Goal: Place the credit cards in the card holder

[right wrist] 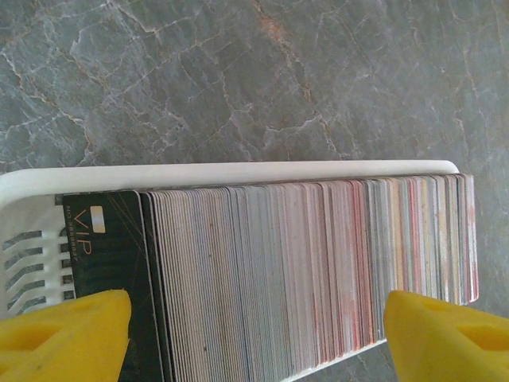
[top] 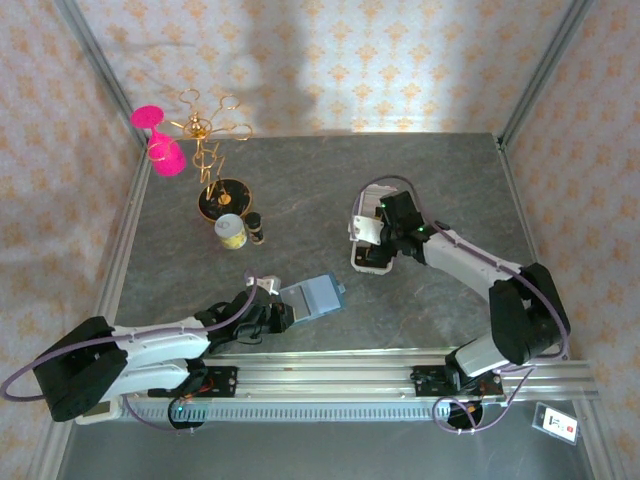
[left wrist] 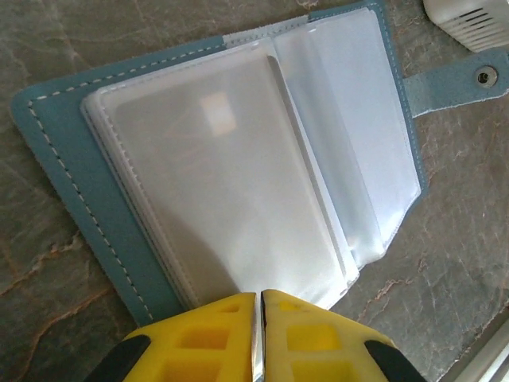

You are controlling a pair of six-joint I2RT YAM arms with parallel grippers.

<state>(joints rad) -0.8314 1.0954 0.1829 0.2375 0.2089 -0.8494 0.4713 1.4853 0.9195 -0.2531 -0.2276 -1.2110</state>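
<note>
Now | left tool pinches card holder sleeve | right tool released astride credit cards | print: "VIP"

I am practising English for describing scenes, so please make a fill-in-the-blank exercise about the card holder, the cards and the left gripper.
The teal card holder is not closed but ____.
The left gripper is ____ on a clear sleeve of it.
The credit cards stand in a ____ tray.
The card lettered VIP is ____.
Missing words: open, shut, white, black.
</note>
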